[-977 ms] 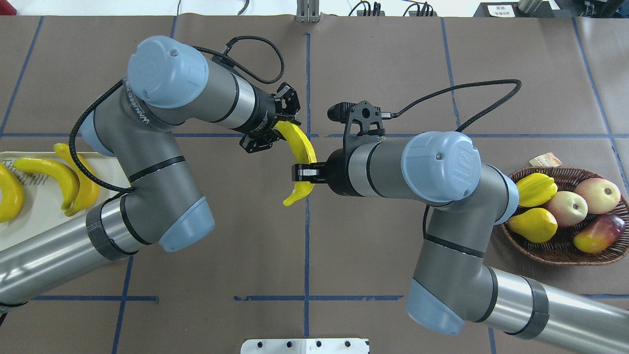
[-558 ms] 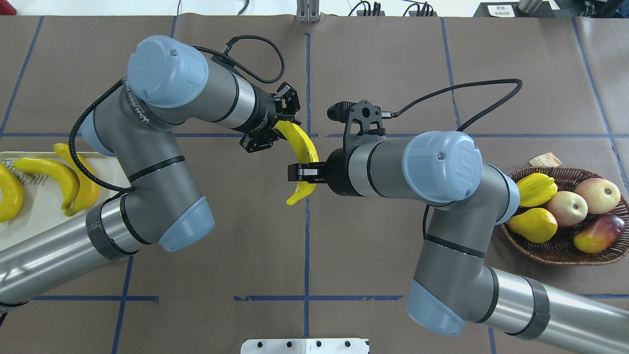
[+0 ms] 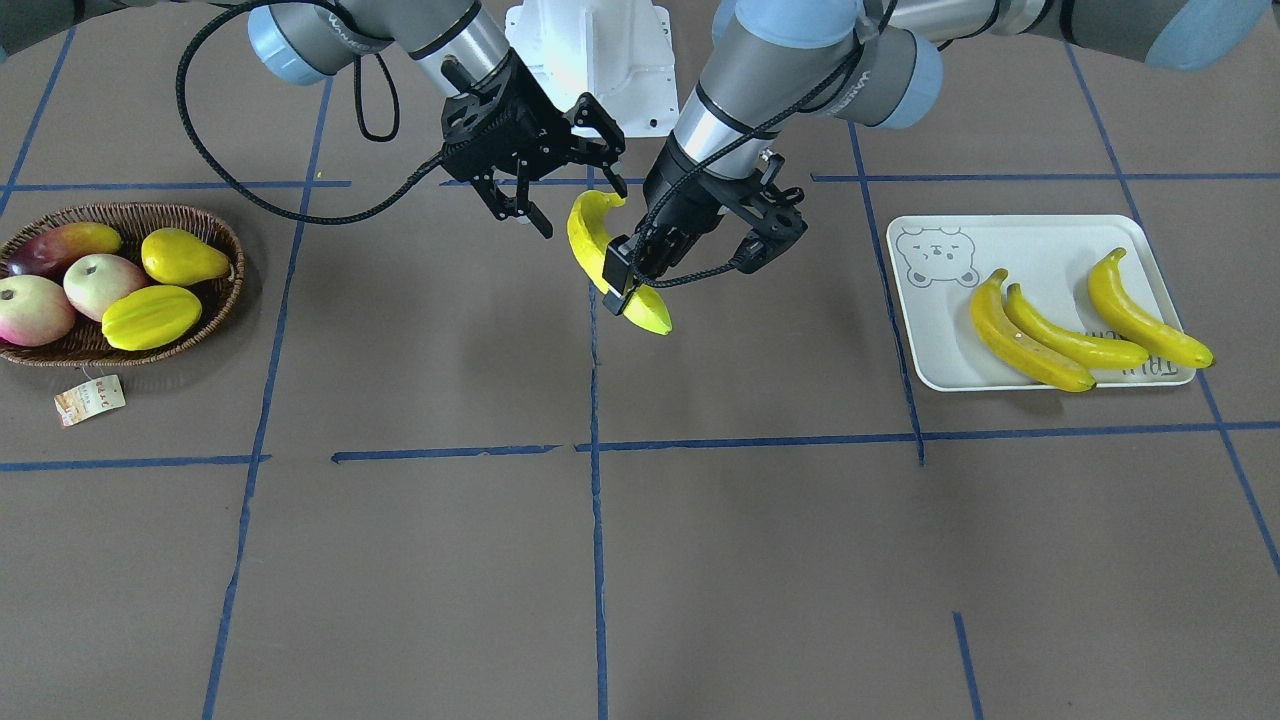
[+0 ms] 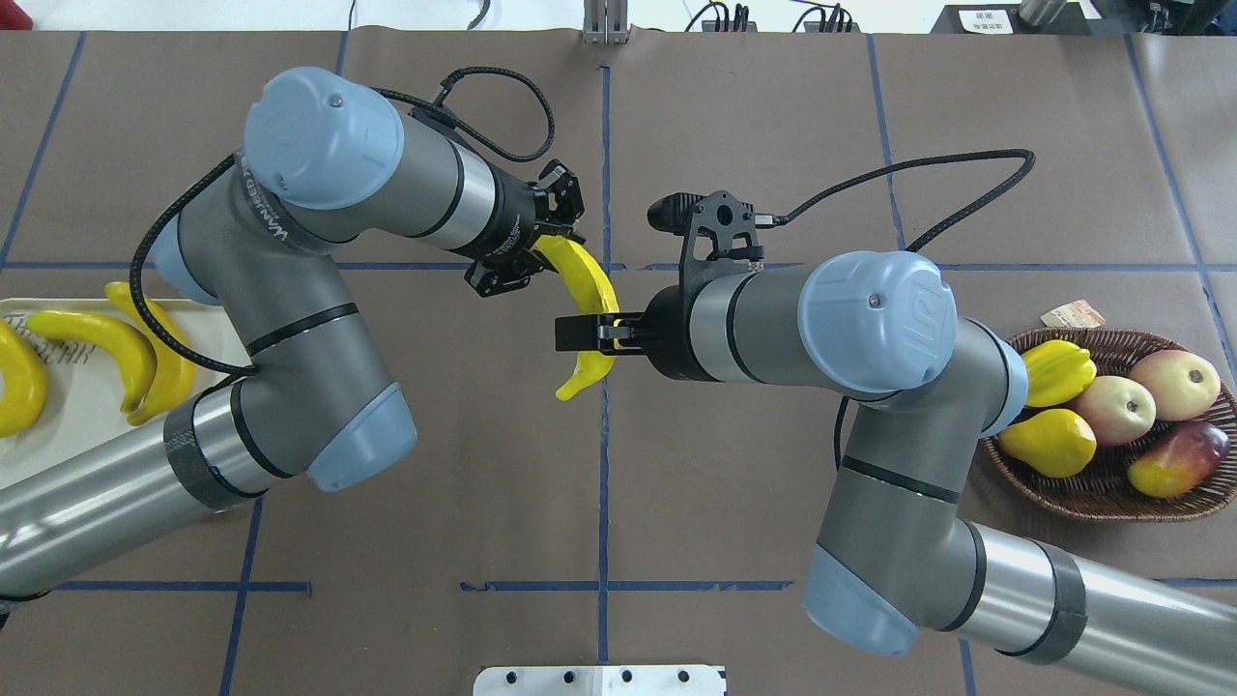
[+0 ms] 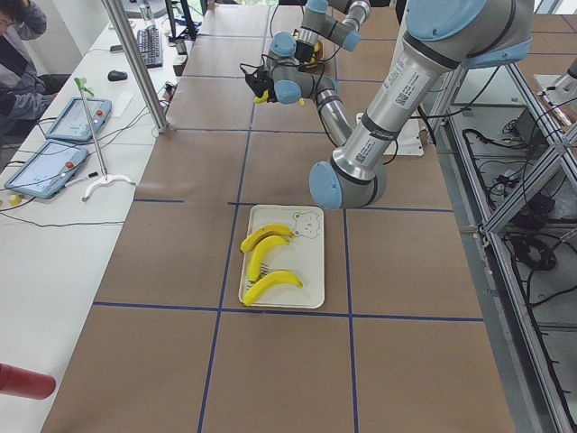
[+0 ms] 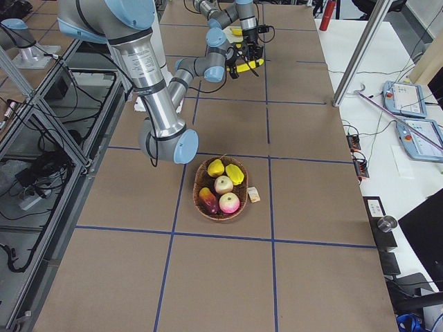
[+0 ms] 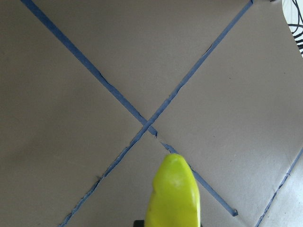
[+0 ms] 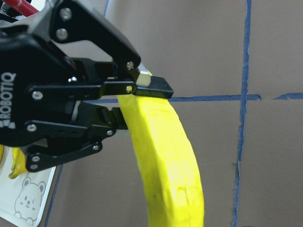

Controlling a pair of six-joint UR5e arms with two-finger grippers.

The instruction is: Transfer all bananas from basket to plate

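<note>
One yellow banana (image 4: 591, 288) hangs in the air over the table's middle, between both grippers. My left gripper (image 4: 541, 253) is shut on its far end; the front view shows this grip (image 3: 622, 283) with the banana (image 3: 588, 245) poking out below it. The right wrist view shows the left gripper (image 8: 135, 103) pinching the banana (image 8: 165, 156). My right gripper (image 3: 582, 203) is at the banana's near end, jaws apart around it. Three bananas (image 3: 1070, 335) lie on the bear-print plate (image 3: 1040, 240). The basket (image 3: 230, 290) holds no banana.
The basket holds a yellow pear (image 3: 180, 258), a ridged yellow-green fruit (image 3: 150, 315) and red-and-cream fruits (image 3: 35, 305). Its paper tag (image 3: 90, 398) lies on the table beside it. Blue tape lines cross the brown table. A white mount (image 3: 600, 60) stands at the robot's base.
My right gripper's finger now reaches further left across the banana. My left gripper and the banana have barely moved.
</note>
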